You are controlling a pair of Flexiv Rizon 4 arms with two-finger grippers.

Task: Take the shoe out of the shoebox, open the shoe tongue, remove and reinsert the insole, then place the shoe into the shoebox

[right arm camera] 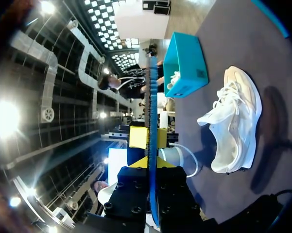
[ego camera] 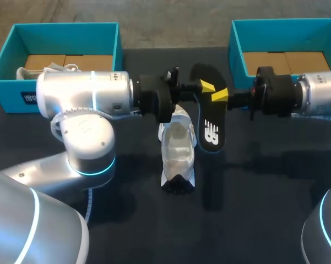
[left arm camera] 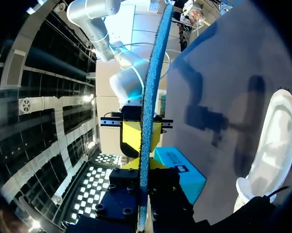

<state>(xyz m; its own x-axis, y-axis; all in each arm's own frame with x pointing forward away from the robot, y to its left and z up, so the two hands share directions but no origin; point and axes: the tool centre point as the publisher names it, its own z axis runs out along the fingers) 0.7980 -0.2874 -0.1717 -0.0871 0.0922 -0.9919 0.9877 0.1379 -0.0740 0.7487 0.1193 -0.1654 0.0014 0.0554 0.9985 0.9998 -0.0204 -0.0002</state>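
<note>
White logo on insole (ego camera: pixel 209 118), small black label on left shoebox (ego camera: pixel 11 91) front, txt too small to read

A dark table (ego camera: pixel 253 220) carries three things — a white shoe (ego camera: pixel 177 151) resting on its sole near the middle, plus the left shoebox (ego camera: pixel 11 96) and right shoebox (ego camera: pixel 235 44), both teal, at its far edge.
</note>
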